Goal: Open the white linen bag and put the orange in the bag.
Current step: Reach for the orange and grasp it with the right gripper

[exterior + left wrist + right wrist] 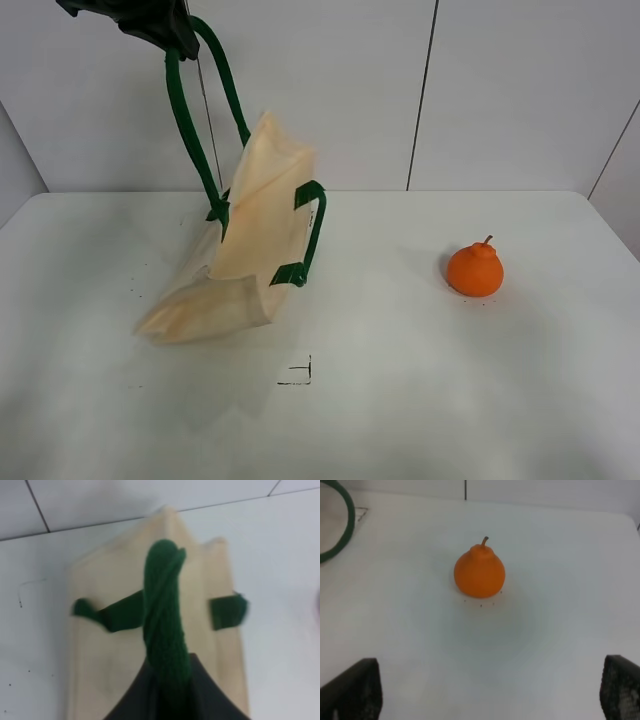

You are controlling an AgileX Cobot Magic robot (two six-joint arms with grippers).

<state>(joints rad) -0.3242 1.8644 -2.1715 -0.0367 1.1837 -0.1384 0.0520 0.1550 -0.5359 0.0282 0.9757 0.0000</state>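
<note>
While the left hand [165, 32], clenched on one green handle [188, 125], holds the white linen bag [258, 225] half-raised on the table [450, 400]: hold it still so its mouth gapes. Also listed: the orange [475, 270], well apart, rightward; the right hand [485, 692], released, facing it.

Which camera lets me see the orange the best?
The right wrist view. There the orange sits big and sharp in the middle, stem showing, nothing in front. The exterior high view shows it whole but small, on the table to the right. The left wrist view shows the white linen bag, but no clear orange.
</note>
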